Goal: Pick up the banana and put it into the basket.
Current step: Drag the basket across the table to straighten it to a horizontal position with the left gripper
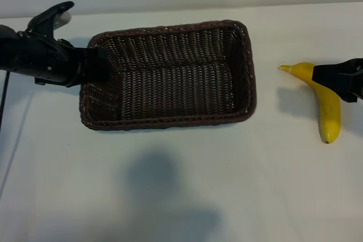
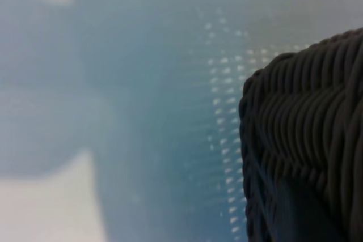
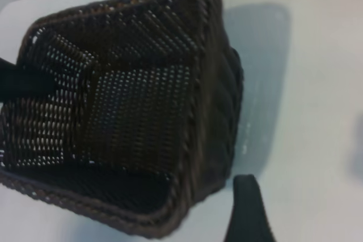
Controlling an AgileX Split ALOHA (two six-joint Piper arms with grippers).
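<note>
Ext view, steep from above: dark brown woven wicker basket (image 1: 170, 75) at centre-left of frame, on white table (image 1: 187, 191), long side running left-right, nothing inside.

Left gripper (image 1: 102, 63) at frame's left, black arm coming in from left edge, tip at basket's left short wall near upper-left corner. Looks clamped on that rim, jaws narrow; one black finger (image 3: 25, 80) seen poking over the rim in right wrist view, at that pic's left edge. Left wrist view: outer weave of basket (image 2: 306, 140) very close, filling lower right, pale table elsewhere; one own dark finger visible at the bottom, against the basket.

Banana (image 1: 326, 103) at right of frame, well apart from basket, lying flat on table. Bright yellow, curved, stem tip pointing to upper left, blunt end toward bottom.

Right gripper (image 1: 320, 75) entering from right edge, black tip over banana's upper part near stem. Jaws fairly wide; not touching, only above the fruit; banana not lifted. Right wrist view: basket (image 3: 130, 111) seen obliquely, one dark fingertip (image 3: 247, 208) at bottom edge, banana not in that pic.

Soft shadow on table below basket, lower centre.
</note>
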